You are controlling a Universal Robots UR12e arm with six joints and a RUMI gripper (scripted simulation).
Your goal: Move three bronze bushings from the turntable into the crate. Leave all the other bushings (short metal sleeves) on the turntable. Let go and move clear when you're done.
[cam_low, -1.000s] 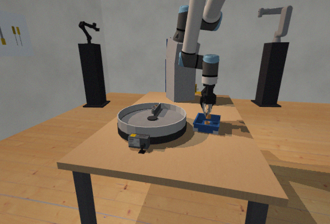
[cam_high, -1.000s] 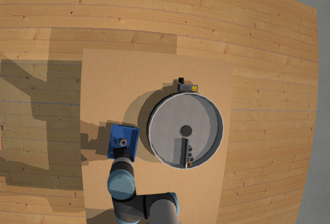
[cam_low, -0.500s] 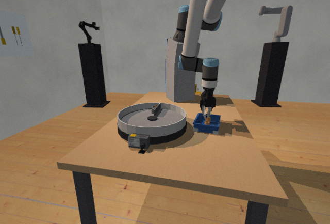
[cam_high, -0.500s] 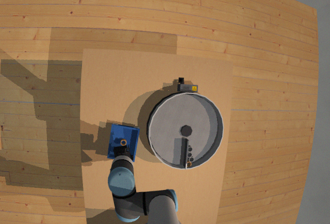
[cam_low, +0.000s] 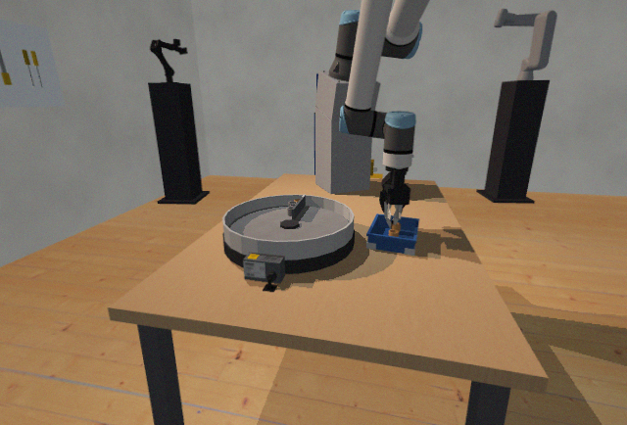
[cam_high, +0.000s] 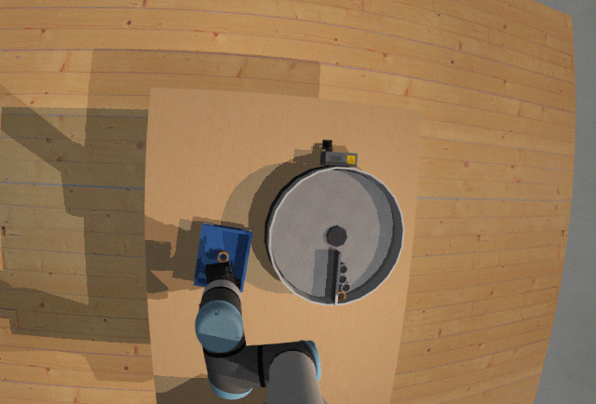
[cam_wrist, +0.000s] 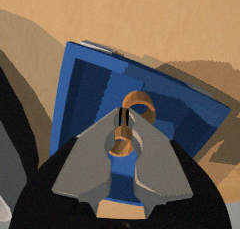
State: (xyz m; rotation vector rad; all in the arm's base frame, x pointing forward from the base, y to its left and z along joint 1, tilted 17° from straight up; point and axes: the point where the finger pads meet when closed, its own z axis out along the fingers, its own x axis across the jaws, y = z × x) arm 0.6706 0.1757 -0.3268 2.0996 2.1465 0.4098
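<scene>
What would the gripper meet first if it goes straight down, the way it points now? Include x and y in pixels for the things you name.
Probably the floor of the blue crate (cam_high: pixel 247 256) (cam_low: pixel 392 244) (cam_wrist: pixel 60 104), touched first by the bronze bushing (cam_low: pixel 397 226) (cam_wrist: pixel 120 147) in the gripper (cam_high: pixel 221 270) (cam_low: pixel 394 223) (cam_wrist: pixel 123 108); the remaining depth is unclear.

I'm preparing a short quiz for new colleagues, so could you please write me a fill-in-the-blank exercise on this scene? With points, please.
The crate (cam_high: pixel 198 255) (cam_low: pixel 392 244) (cam_wrist: pixel 60 99) is coloured ____.
Beside the divider (cam_high: pixel 333 272) (cam_low: pixel 300 208) on the turntable (cam_high: pixel 303 226) (cam_low: pixel 253 248), the number of grey bushings (cam_high: pixel 342 278) (cam_low: pixel 290 211) is ____.
The end effector (cam_high: pixel 228 263) (cam_low: pixel 393 222) (cam_wrist: pixel 123 108) is pinching a bushing (cam_low: pixel 396 226) (cam_wrist: pixel 120 148) made of ____.
The warning label (cam_high: pixel 351 159) (cam_low: pixel 253 256) on the small box by the turntable is ____.

Missing words: blue; three; bronze; yellow.
</scene>
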